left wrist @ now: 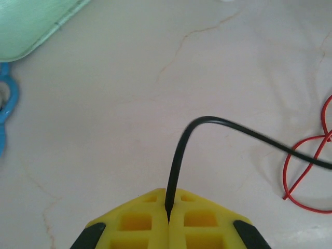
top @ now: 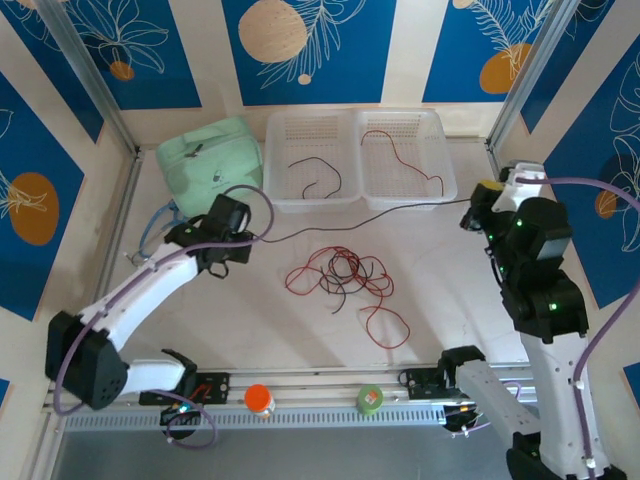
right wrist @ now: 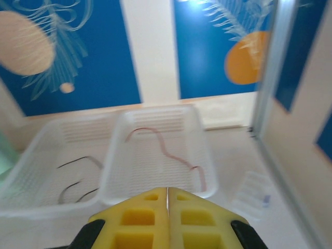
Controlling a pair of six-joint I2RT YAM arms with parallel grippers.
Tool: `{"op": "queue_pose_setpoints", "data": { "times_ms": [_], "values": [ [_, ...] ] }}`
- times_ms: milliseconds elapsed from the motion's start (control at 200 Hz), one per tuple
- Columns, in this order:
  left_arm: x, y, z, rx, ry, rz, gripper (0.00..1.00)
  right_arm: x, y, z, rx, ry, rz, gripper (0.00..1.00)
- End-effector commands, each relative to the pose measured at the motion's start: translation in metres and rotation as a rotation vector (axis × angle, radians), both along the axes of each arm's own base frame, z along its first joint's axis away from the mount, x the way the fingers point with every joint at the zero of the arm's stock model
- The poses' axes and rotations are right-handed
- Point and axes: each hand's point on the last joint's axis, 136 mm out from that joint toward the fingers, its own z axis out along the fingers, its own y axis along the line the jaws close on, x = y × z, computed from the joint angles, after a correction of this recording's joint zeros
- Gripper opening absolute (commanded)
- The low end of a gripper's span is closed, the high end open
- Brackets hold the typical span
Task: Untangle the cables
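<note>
The left end effector (top: 250, 240) has its yellow fingers (left wrist: 137, 218) pressed together on a black cable (top: 360, 220). In the left wrist view the cable rises out of the seam between them, bends to the right and runs off above the pale tabletop (left wrist: 129, 104). From above, this cable stretches in a nearly straight line across to the right end effector (top: 472, 205), which sits near the front corner of the right basket (top: 430, 185). Its fingers are also closed tight and the cable ends at them, though the right wrist view does not show the strand in the seam. The other cables (top: 340, 275), red and black, lie in a loose tangle on the tabletop between the arms, just nearer the bases than the stretched one. The left basket (top: 290, 190) holds one black strand (top: 322, 180), and the right basket holds one red strand (top: 405, 150). A green bag (top: 210, 160) lies beside the left basket.
</note>
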Motion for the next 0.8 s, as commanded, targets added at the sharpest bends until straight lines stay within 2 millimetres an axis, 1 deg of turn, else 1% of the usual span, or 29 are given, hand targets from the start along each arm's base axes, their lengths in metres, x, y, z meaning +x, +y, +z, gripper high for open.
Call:
{"op": "queue_pose_setpoints", "data": {
  "times_ms": [0,100,195,355,490,550,615,730,795],
  "values": [
    [-0.024,0.012,-0.01,-0.008,0.084,-0.003,0.0,-0.005,-0.03,0.018,-0.077,-0.022,-0.114,0.0],
    [-0.026,0.02,-0.008,0.002,0.081,0.021,0.0,-0.002,-0.048,0.029,-0.067,-0.036,-0.17,0.0],
    [-0.025,0.029,-0.01,0.033,0.093,0.056,0.0,0.002,-0.061,0.036,-0.042,-0.043,-0.206,0.0],
    [-0.022,0.051,-0.011,0.093,0.103,0.142,0.0,0.004,-0.085,0.04,0.005,-0.044,-0.279,0.0],
    [-0.024,0.073,-0.011,0.151,0.118,0.214,0.0,0.003,-0.097,0.039,0.061,-0.051,-0.3,0.0],
    [-0.025,0.079,-0.011,0.161,0.123,0.234,0.0,0.004,-0.098,0.037,0.084,-0.052,-0.294,0.0],
    [-0.024,0.078,-0.01,0.147,0.119,0.233,0.0,0.007,-0.095,0.035,0.11,-0.055,-0.271,0.0],
    [-0.018,0.06,-0.004,0.056,0.105,0.188,0.0,0.014,-0.081,0.032,0.168,-0.059,-0.184,0.0],
    [-0.011,0.048,0.007,0.002,0.087,0.158,0.0,0.019,-0.066,0.032,0.212,-0.062,-0.104,0.0]
  ]
}}
